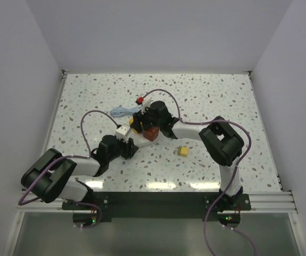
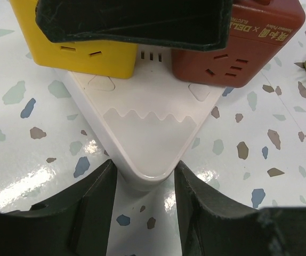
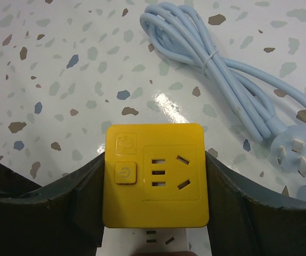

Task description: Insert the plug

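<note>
My right claw (image 3: 154, 184) is clamped on the yellow socket cube (image 3: 161, 213). My left claw (image 2: 145, 178) straddles the white base corner (image 2: 147, 141), can't tell if it's gripping. The plug (image 3: 294, 152) lies on the bench (image 3: 62, 80), just beside the cube.

The table (image 1: 222, 101) is lit brightly and evenly from above, white glare is thrown on its glossy top in every view, shadows are cast softly, and the yellow block (image 3: 155, 176) and white base (image 2: 147, 138) are rendered sharp while the near fingers (image 2: 62, 224) are blurred.
</note>
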